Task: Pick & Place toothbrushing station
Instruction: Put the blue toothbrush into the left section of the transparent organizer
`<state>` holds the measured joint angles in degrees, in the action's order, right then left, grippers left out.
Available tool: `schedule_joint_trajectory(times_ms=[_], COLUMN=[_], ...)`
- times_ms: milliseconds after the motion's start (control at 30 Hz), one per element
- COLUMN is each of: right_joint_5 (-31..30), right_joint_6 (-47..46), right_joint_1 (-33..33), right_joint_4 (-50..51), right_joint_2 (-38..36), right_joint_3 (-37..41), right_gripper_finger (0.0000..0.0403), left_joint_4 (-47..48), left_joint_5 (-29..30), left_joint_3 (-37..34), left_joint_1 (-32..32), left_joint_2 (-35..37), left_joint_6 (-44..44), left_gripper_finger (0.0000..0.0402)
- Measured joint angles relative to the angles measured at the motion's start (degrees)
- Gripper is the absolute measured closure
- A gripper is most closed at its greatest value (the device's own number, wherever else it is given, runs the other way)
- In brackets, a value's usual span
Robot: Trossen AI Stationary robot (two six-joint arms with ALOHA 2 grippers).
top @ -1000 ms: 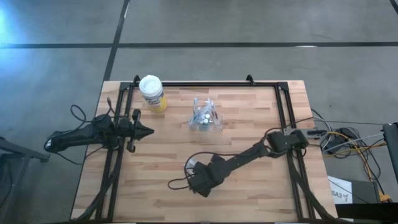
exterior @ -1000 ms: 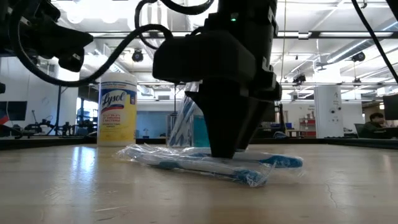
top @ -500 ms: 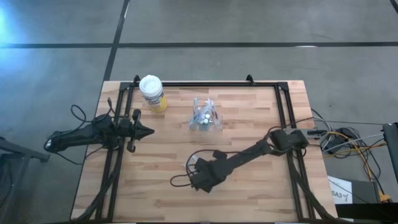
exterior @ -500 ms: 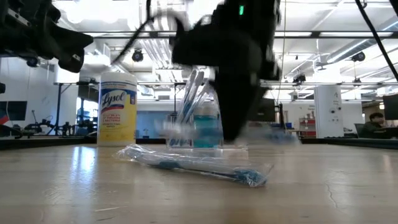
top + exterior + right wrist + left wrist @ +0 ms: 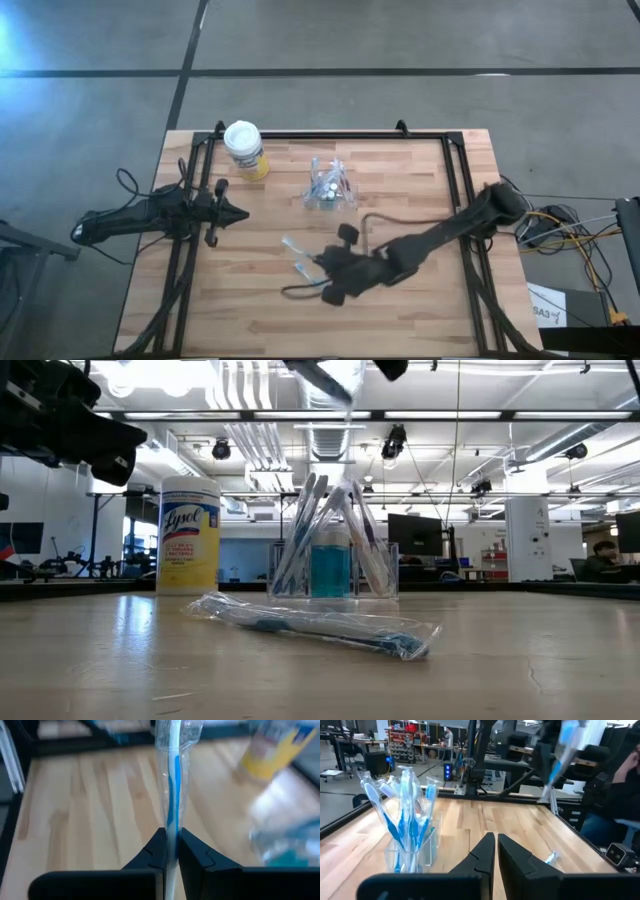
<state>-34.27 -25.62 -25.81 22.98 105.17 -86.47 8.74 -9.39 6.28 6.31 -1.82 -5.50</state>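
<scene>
Toothbrushes lie split three ways. Nearest the front edge, a wrapped toothbrush [image 5: 315, 626] rests flat on the table [image 5: 420, 200], likely waiting its turn. Just beyond, toward the middle, the right gripper [image 5: 171, 851] is clamped on another wrapped toothbrush [image 5: 172, 780], lifted clear of the wood so it can travel to the holder. From it, at about twelve o'clock, the toothbrushing station [image 5: 329, 188] stands upright with its brushes fanned out. The yellow canister [image 5: 245, 150] sits near the holder's ten o'clock. At nine o'clock the left gripper [image 5: 495, 851] waits, fingers pressed together and empty.
</scene>
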Motion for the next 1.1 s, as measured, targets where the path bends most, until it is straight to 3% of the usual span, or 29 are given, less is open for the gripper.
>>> schedule_joint_trajectory(times_ms=[200, 333, 467, 800, 967, 1100], right_joint_5=[5.8, 11.5, 15.2, 25.7, 30.9, 31.5], right_joint_6=[15.0, 21.3, 24.9, 32.4, 35.1, 36.3], right_joint_1=[3.7, 7.6, 10.9, 14.4, 15.1, 15.2], right_joint_4=[-34.9, -53.8, -66.8, -77.8, -81.0, -80.5], right_joint_2=[-10.2, -11.8, -11.3, -9.8, -9.8, -9.8], right_joint_3=[22.7, 34.6, 41.5, 48.9, 49.2, 48.9], right_gripper_finger=[0.0383, 0.0384, 0.0383, 0.038, 0.038, 0.0379], left_joint_4=[-0.8, -0.8, -1.1, -2.9, -9.6, -15.8], left_joint_5=[0.0, 0.0, 0.0, 0.0, -2.4, -3.2], left_joint_3=[0.0, 0.0, 0.0, 0.0, 0.0, 0.0], left_joint_1=[0.0, 0.0, 0.0, 0.0, 0.0, -0.1], left_joint_2=[0.0, 0.0, 0.0, -0.3, -2.6, -7.3], left_joint_6=[0.0, 0.0, 0.0, 4.2, 3.9, 3.0], left_gripper_finger=[0.0383, 0.0383, 0.0385, 0.0395, 0.0396, 0.0396])
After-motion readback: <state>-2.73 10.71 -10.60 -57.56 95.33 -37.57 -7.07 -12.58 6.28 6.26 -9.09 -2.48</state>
